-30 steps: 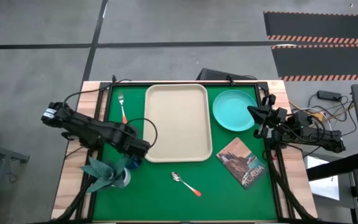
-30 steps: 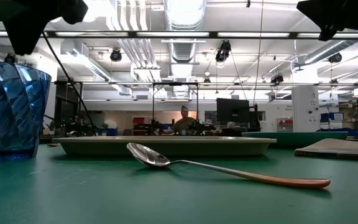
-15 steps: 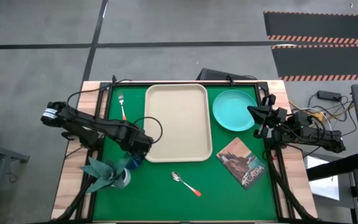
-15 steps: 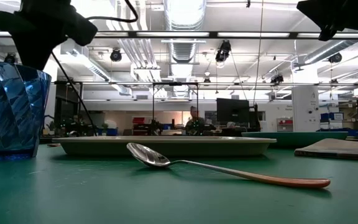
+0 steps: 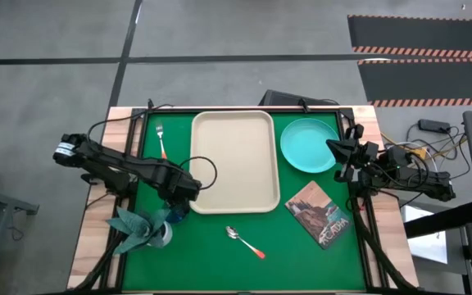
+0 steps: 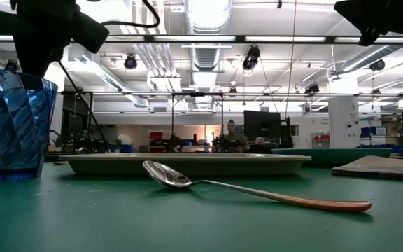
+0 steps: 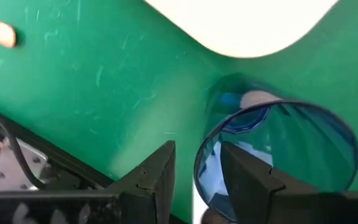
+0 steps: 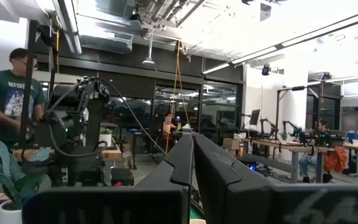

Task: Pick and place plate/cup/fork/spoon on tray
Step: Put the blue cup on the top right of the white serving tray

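The dark-blue cup [image 5: 176,213] stands upright on the green mat by the beige tray's [image 5: 234,160] near left corner. It also shows in the low view [image 6: 12,119]. My left gripper [image 5: 183,195] is open just above it. In the left wrist view, its fingers [image 7: 197,149] stand on either side of the cup's rim [image 7: 199,165] without touching it. The turquoise plate [image 5: 306,143] lies at the far right. The fork [image 5: 161,141] lies left of the tray. The spoon [image 5: 244,242] lies in front of it. My right gripper [image 5: 333,148] is shut at the plate's right edge.
A brown picture-covered book [image 5: 322,213] lies near the right edge in front of the plate. A white pot with a teal-leaved plant [image 5: 142,228] stands just left of the cup. A person [image 8: 5,93] and other equipment show in the room beyond the table.
My left gripper has gone a little lower, above the cup. The cup has stayed where it was.
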